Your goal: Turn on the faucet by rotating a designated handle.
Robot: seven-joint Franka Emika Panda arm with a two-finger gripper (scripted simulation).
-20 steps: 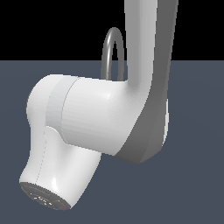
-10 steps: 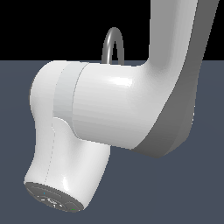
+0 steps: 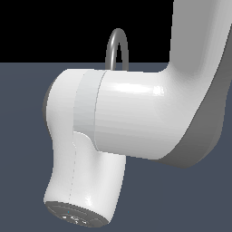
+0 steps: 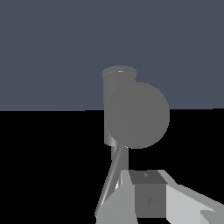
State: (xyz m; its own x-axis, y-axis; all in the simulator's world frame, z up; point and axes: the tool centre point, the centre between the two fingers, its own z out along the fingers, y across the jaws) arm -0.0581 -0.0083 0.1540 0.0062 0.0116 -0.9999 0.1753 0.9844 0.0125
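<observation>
- Your exterior view was mostly blocked by the white arm (image 3: 136, 118); only the top of the faucet (image 3: 117, 47) arch showed behind it, far side.
- Wrist view: faucet base just beyond the tool (image 4: 148, 199), thin handle (image 4: 111, 179) slanting beside one finger (image 4: 148, 197).
- Tool opening: couldn't tell.

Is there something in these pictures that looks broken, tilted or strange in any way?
Nothing looks damaged or spilled. In the exterior view the white robot arm hides most of the faucet; only the top of its arch shows. In the wrist view a thin grey rod slants beside the pincer, which seems normal for a lever.
</observation>
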